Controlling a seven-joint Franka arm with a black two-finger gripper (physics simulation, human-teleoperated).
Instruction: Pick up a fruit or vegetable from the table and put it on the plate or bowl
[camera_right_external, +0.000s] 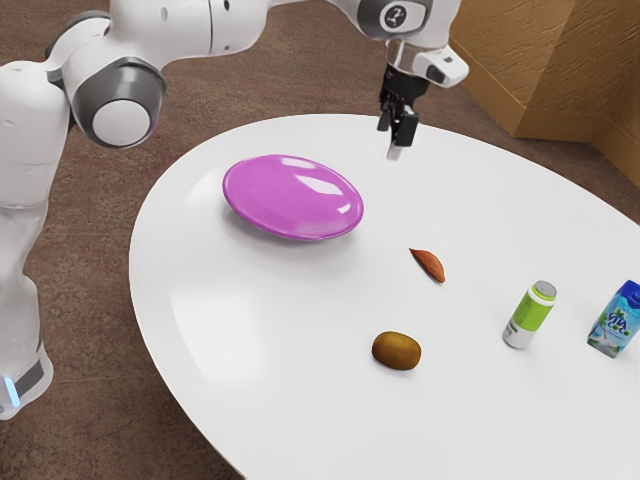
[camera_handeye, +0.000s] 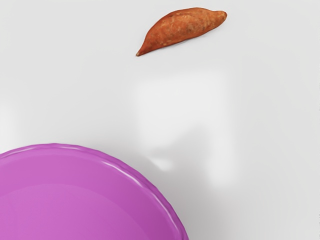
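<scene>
White round table (camera_right_external: 300, 330) over brown floor, and the tool (camera_right_external: 397, 140) hung released and empty beyond the purple plate (camera_right_external: 292, 196). The sweet potato (camera_right_external: 428, 264) lay near that plate, untouched. Best bet, I reckoned: turn the tool across its narrow middle, then drop straight down.

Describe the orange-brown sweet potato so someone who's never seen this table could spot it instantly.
On the round white table, look to the exterior view's right of the glossy purple plate. The sweet potato lies there: slim, reddish-orange, pointed at both ends, unlike the rounder brown kiwi nearer the camera.
</scene>
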